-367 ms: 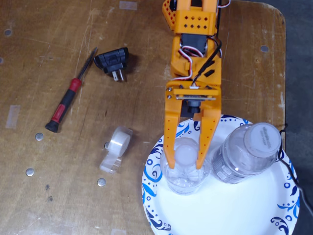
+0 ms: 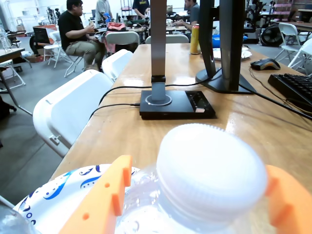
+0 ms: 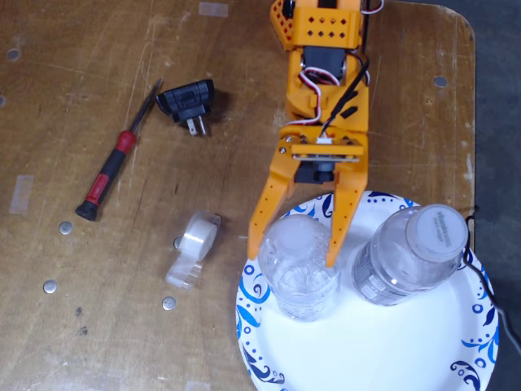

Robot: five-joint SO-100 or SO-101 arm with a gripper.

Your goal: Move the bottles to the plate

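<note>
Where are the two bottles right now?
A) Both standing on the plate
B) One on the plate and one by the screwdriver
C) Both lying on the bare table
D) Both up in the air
A: in the fixed view, both bottles stand on the plate, one between the orange gripper fingers, the other beside it to the right.

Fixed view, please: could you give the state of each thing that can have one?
Hand: open, fingers either side of a bottle.
Bottle between the fingers: upright, capped, on the plate.
Second bottle: upright, capped, on the plate.
Tape roll: on the table, off the plate.
Screwdriver: lying flat.
</note>
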